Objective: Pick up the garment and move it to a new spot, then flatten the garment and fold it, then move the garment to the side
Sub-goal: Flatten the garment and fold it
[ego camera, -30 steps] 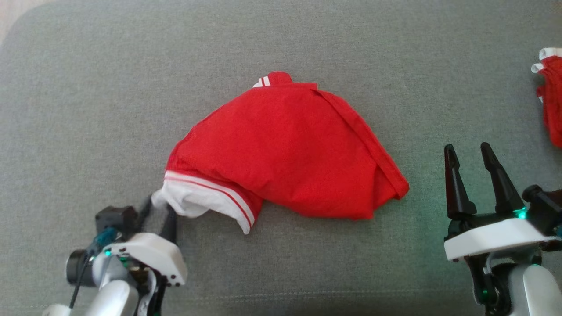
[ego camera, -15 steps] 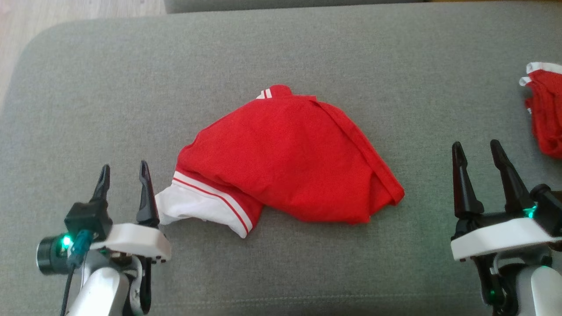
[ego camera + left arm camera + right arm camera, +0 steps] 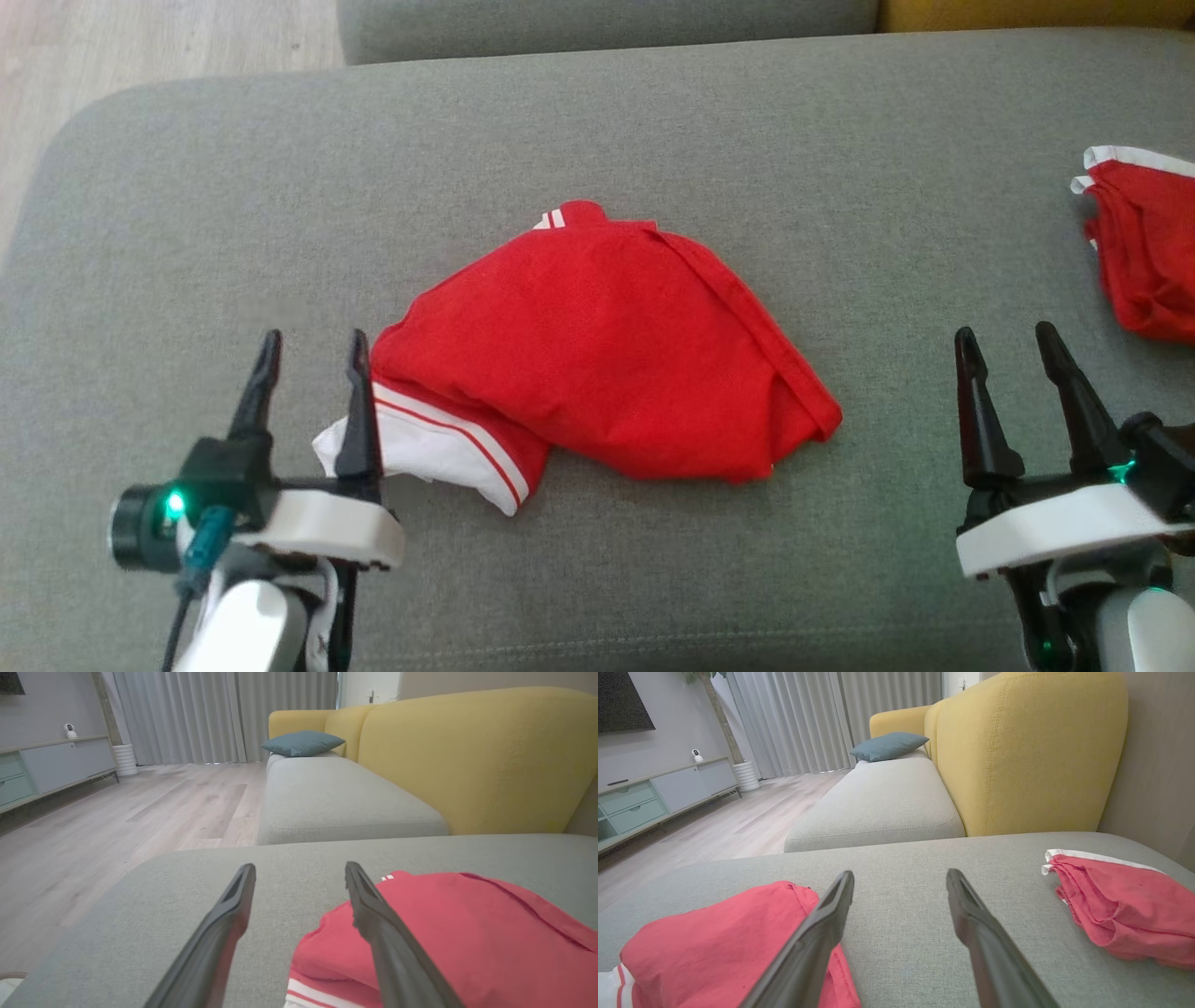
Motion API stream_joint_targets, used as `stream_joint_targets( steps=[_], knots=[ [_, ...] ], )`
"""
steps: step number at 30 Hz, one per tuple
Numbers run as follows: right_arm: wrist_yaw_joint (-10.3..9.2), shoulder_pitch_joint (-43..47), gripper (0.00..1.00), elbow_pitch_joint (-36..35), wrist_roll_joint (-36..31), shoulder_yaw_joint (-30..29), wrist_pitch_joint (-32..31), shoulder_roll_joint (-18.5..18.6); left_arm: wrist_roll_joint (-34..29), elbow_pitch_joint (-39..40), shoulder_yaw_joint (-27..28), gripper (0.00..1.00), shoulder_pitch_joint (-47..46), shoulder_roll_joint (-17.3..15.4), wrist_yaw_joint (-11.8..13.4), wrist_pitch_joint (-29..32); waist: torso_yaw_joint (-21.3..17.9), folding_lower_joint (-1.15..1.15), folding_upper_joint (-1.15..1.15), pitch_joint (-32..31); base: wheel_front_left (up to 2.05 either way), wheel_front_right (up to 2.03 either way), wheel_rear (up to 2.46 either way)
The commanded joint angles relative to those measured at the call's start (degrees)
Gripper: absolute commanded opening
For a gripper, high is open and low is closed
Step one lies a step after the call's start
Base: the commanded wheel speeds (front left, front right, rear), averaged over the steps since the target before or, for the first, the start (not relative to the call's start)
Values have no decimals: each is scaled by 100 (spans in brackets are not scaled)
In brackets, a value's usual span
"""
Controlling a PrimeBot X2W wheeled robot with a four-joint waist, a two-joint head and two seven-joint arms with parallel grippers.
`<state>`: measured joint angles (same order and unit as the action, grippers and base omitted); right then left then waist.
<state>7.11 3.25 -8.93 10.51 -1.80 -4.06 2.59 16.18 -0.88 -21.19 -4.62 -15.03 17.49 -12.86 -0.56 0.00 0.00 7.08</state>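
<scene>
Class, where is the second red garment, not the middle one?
In the head view, the second garment lies at the right edge of the grey cushion, beyond the right hand.

Head view looks down on cushion [image 3: 653,121]; wrist views low, facing yellow backrest [image 3: 467,756]; all share garment [image 3: 597,345].

No text, label, brand or number can be read; the rumpled red fabric garment [image 3: 607,355] carries none.
</scene>
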Motion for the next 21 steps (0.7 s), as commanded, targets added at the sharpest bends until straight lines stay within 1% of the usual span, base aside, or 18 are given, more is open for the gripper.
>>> stream_joint_targets(
  steps=[1,14,17,21],
  knots=[
    [37,-112,100,-237,9,159,-19,29,-51,221,197,100,-147,-127,46,0,-1,0,0,2,0,0,0],
    [37,-128,100,-210,-3,155,-58,29,-49,251,86,100,-169,-142,49,79,26,0,0,47,0,0,0],
    [37,-129,100,-93,-38,259,-174,52,-54,267,66,100,-201,-138,54,80,45,0,0,93,0,0,0],
    [37,-173,100,196,-27,522,-314,213,-83,298,29,100,-322,-113,55,70,110,0,0,243,0,0,0]
  ],
)
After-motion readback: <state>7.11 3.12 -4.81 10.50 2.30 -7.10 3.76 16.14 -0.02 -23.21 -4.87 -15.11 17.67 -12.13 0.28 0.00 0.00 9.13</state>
